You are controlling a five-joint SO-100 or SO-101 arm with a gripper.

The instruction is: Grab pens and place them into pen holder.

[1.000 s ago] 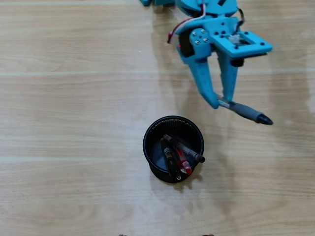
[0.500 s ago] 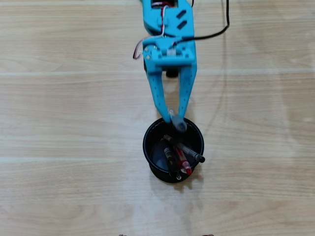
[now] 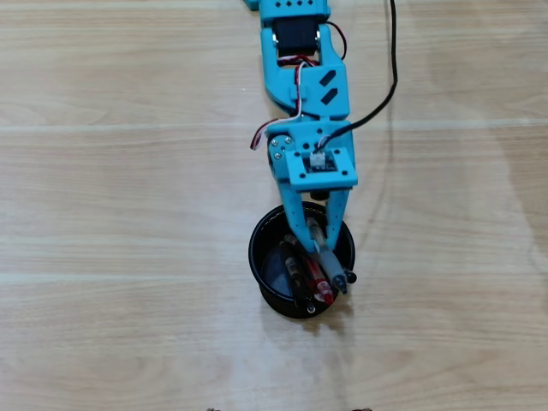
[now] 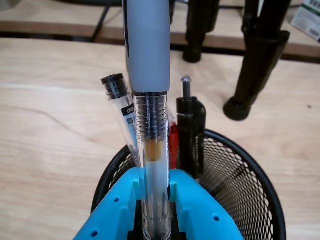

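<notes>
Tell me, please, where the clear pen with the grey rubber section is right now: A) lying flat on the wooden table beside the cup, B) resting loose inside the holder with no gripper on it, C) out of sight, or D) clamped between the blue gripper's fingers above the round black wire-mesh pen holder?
D: the wrist view shows the clear pen with the grey rubber section clamped in the blue gripper over the black wire-mesh pen holder.
</notes>
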